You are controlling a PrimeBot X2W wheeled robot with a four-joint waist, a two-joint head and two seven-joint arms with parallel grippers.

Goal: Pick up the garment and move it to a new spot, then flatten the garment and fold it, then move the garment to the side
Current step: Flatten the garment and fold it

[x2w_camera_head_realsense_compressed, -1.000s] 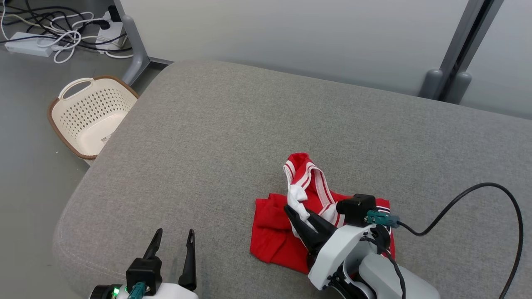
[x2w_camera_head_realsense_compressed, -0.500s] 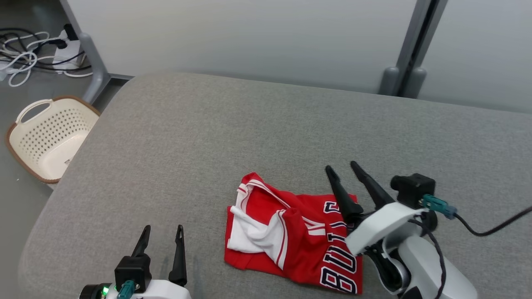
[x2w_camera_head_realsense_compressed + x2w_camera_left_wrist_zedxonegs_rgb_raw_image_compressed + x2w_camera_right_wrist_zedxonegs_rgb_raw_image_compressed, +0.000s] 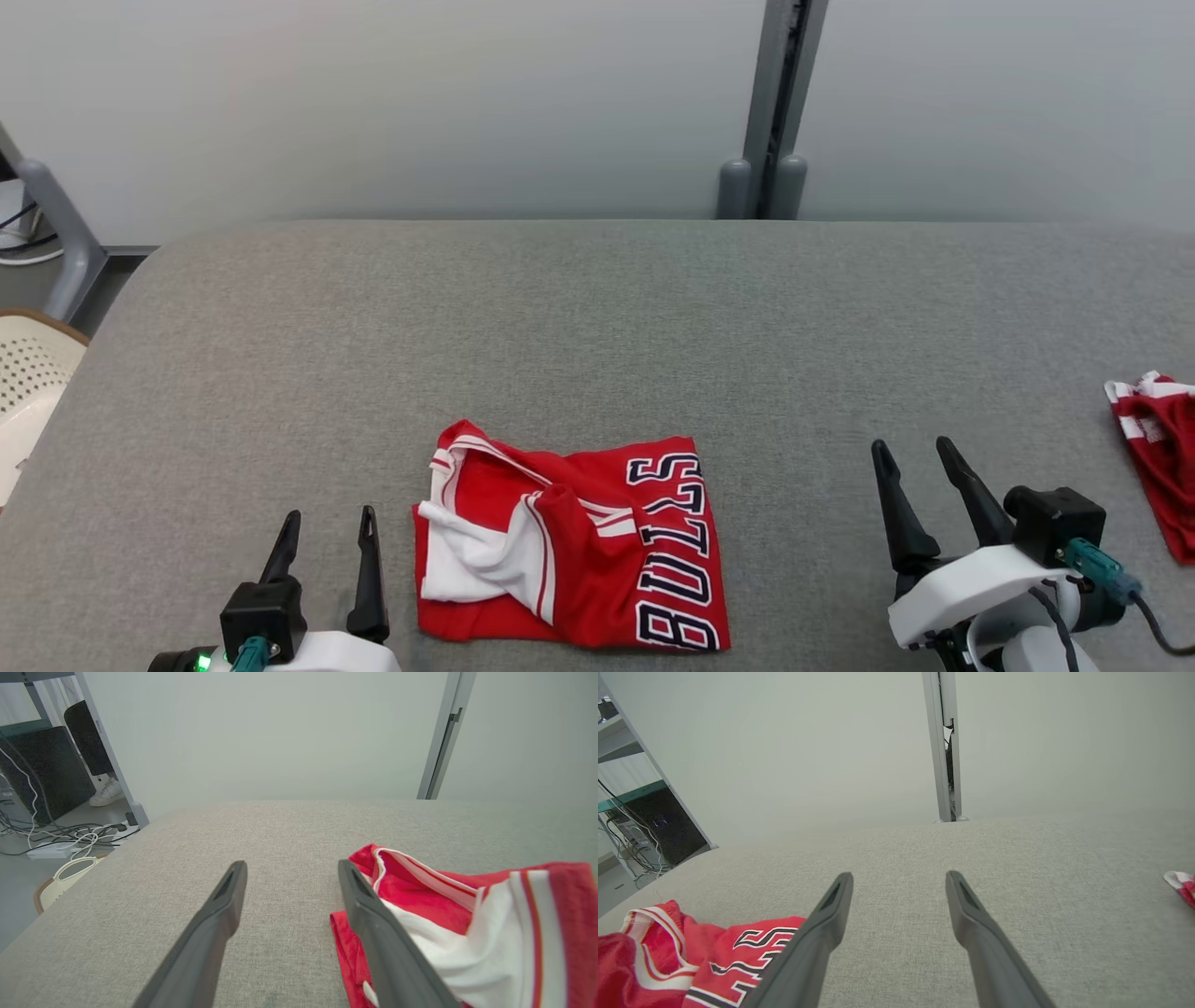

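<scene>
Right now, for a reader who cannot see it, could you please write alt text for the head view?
A roughly folded red jersey with white trim and dark lettering lies on a grey padded surface. The left gripper and right gripper are open and empty, one on either side of it. Another red garment shows at the right edge.

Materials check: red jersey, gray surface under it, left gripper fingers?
Red jersey: soft matte knit, maybe polyester; it creases and folds limply. Gray surface: woven upholstery-like fabric, fine weave visible, edge rounded as if padded. Fingers of the left gripper: dark matte plastic or rubber, smooth moulded look; cannot tell which.
</scene>
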